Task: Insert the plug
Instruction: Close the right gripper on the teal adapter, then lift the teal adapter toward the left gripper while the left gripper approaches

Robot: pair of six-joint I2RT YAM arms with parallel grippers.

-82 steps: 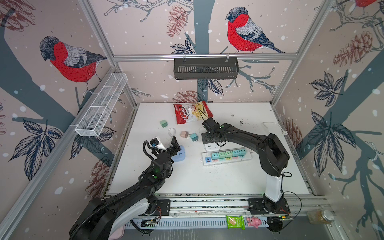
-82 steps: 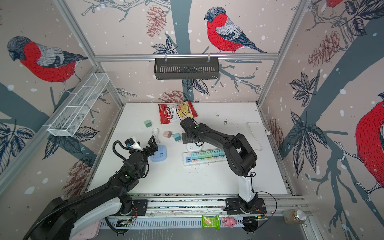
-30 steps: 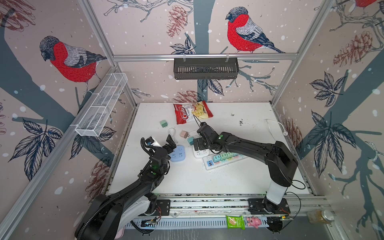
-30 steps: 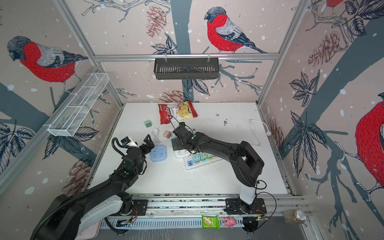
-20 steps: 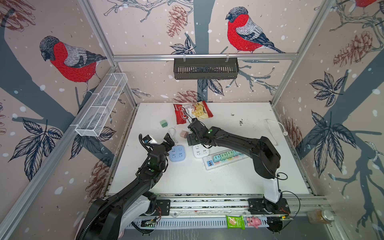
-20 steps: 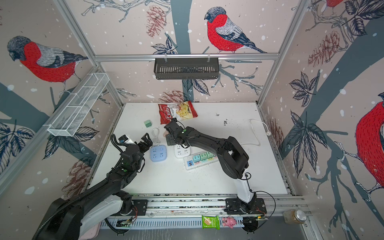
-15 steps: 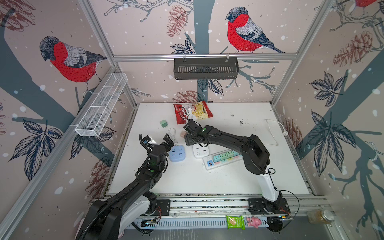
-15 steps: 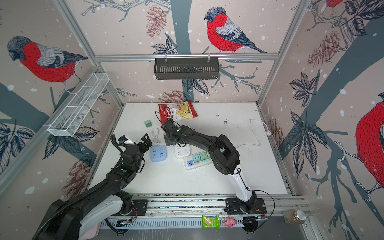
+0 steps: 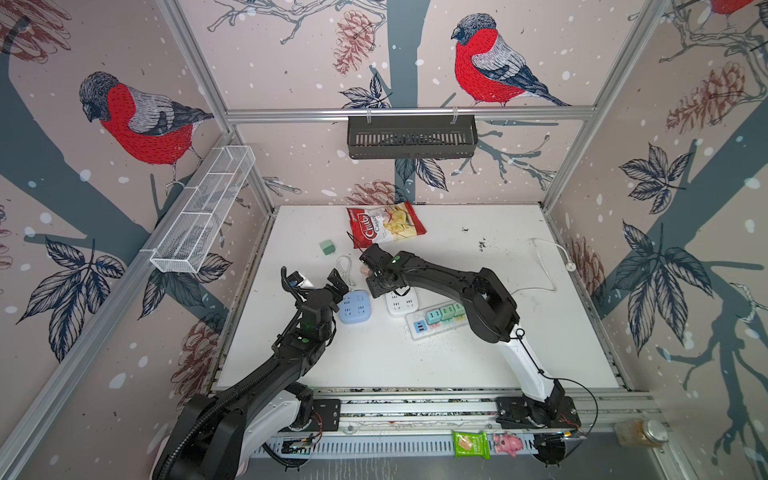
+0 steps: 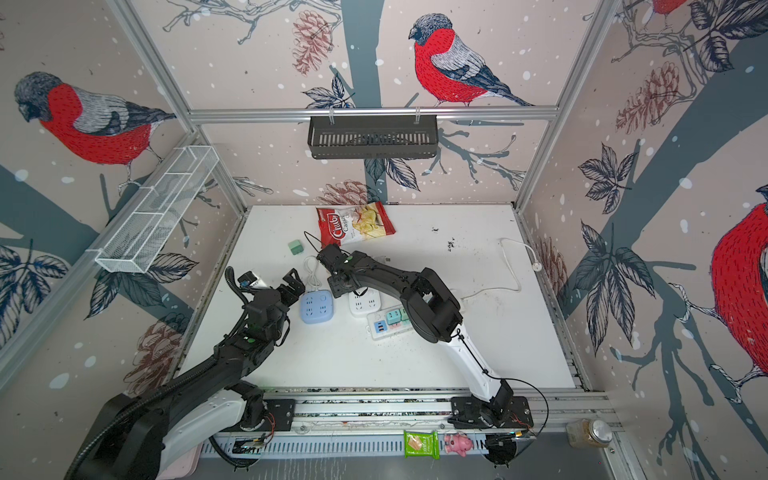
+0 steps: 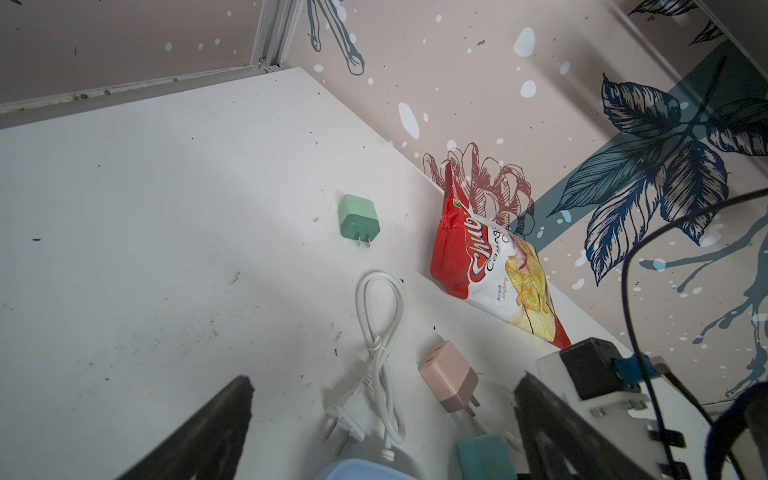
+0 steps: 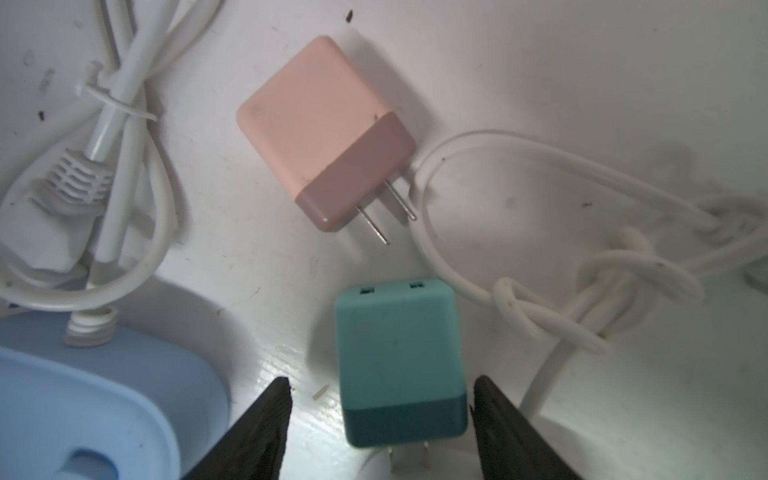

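Between the half-open jaws of the right gripper [image 12: 380,379] lies the teal square plastic plug [image 12: 399,353], not gripped. Its prongs point toward the wrist.

The teal plug [image 12: 399,357] is light teal with a darker teal band at its prongs. The pink plug [image 12: 320,137] is pale pink, banded in dusty rose. Toward eleven o'clock on the white, dark-specked counter [image 9: 457,361] lies a mint-green plug [image 9: 328,247]. The snack bag [image 9: 386,224] at twelve o'clock is red and white with yellow chips. The socket block [image 9: 354,306] is pale blue and the cube socket [image 9: 401,302] white. The white power strip [image 9: 434,331] carries teal and green plugs. The walls [image 9: 291,75] are pinkish-beige, patterned with red-breasted grey birds, brown pine cones, slate branches and white flecks.
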